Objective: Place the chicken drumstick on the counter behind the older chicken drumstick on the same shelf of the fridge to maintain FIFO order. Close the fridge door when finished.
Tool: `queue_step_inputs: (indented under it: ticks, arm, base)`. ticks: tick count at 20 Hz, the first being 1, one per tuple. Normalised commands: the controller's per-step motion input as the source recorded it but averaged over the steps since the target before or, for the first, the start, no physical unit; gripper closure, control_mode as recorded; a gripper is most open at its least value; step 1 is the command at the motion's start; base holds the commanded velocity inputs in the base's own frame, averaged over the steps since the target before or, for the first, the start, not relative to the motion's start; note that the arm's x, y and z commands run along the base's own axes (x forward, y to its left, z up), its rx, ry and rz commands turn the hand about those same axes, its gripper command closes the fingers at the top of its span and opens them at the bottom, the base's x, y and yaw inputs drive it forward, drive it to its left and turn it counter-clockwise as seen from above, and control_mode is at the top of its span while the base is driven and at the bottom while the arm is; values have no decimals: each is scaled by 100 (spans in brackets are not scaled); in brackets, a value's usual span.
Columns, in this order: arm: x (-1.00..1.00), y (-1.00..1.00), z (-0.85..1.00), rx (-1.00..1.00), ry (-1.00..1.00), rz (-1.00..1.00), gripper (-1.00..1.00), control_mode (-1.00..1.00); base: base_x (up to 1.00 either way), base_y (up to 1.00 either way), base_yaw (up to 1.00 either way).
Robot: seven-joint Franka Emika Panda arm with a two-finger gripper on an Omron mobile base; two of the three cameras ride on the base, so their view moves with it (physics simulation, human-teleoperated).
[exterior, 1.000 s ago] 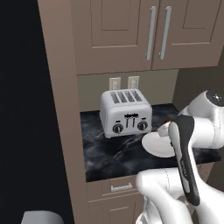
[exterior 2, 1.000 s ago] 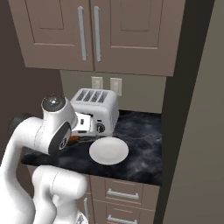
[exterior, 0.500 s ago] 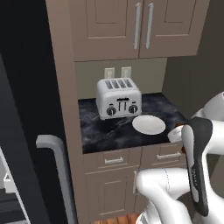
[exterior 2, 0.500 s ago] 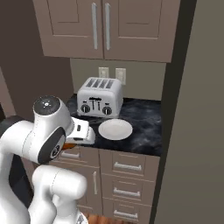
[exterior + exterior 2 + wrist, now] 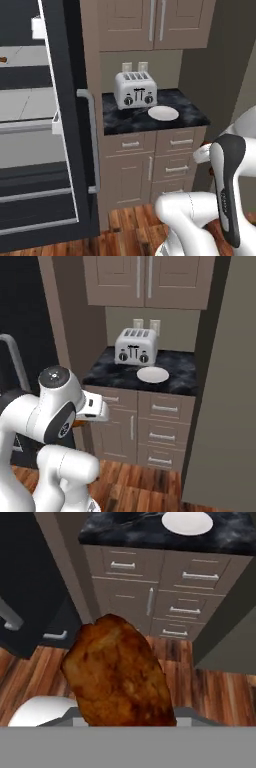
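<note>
Transport step: I read my tool (image 5: 125, 724) as clamped on the chicken drumstick (image 5: 117, 672) directly before it, worktop (image 5: 150, 534) ahead; next comes swinging toward the open fridge (image 5: 65, 125) shelf (image 5: 22, 105).

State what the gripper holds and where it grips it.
The orange-red-brown chicken drumstick, gripped at its lower end; the fingertips are hidden beneath it.

Even, soft rendered light; slightly blurry
</note>
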Motion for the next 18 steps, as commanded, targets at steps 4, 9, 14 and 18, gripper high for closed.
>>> queue_step_inputs:
  ticks: [4,9,14,18]
  arm:
    - [0,0,0,0,0,0,100,100]
    - [0,0,0,0,0,0,100,100]
    - [0,0,0,0,0,0,100,100]
    - [0,0,0,0,0,0,100,100]
  base:
    - [-100,83,21]
    - [-81,100,26]
    - [-4,100,11]
    - [62,100,0]
